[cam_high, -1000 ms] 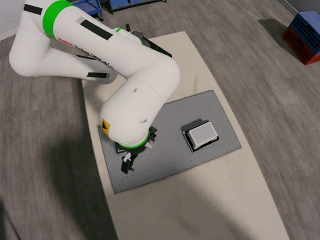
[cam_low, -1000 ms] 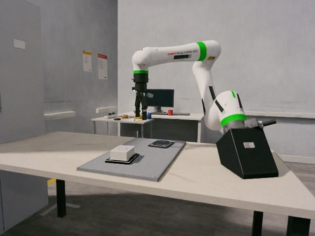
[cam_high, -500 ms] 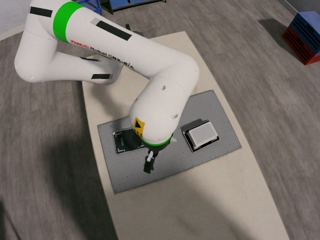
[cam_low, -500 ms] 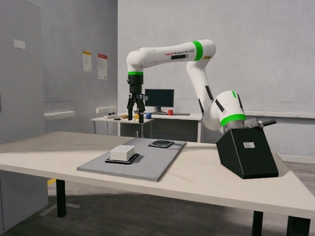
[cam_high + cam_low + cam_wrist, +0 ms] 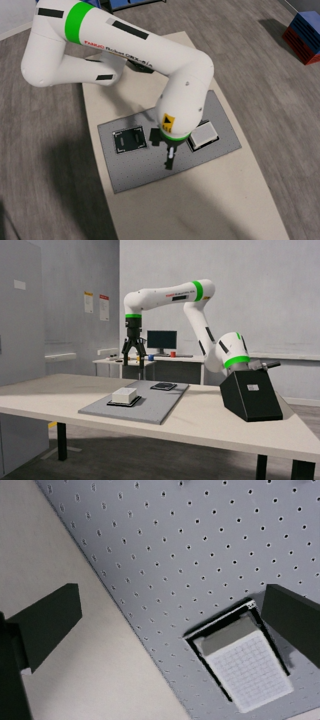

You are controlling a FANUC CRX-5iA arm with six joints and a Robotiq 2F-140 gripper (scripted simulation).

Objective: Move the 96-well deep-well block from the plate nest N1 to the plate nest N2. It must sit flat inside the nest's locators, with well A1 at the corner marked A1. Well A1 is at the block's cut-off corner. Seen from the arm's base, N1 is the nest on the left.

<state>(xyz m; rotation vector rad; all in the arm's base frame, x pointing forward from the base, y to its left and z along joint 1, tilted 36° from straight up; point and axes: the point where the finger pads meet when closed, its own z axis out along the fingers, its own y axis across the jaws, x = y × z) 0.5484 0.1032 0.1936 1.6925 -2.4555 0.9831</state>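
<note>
The white 96-well deep-well block point(image 5: 204, 133) point(image 5: 124, 395) point(image 5: 250, 672) sits in the black plate nest N1 point(image 5: 191, 148) point(image 5: 134, 400) point(image 5: 218, 621), on the right of the grey perforated baseplate point(image 5: 124, 175) point(image 5: 155, 410) point(image 5: 200, 545) in the overhead view. The nest N2 point(image 5: 130, 139) point(image 5: 163, 386) is empty, with white corner marks. My gripper point(image 5: 162, 151) point(image 5: 133, 365) point(image 5: 172, 600) is open and empty. It hangs high above the baseplate between the two nests. In the wrist view the block lies low and to the right, near the right finger. I cannot make out the cut-off corner.
The baseplate lies on a beige table point(image 5: 180, 206) point(image 5: 206, 420) point(image 5: 50, 555). The arm's black pedestal point(image 5: 250, 395) stands at the table's far end. A red and blue crate point(image 5: 305, 36) is on the floor, and desks with small items stand behind.
</note>
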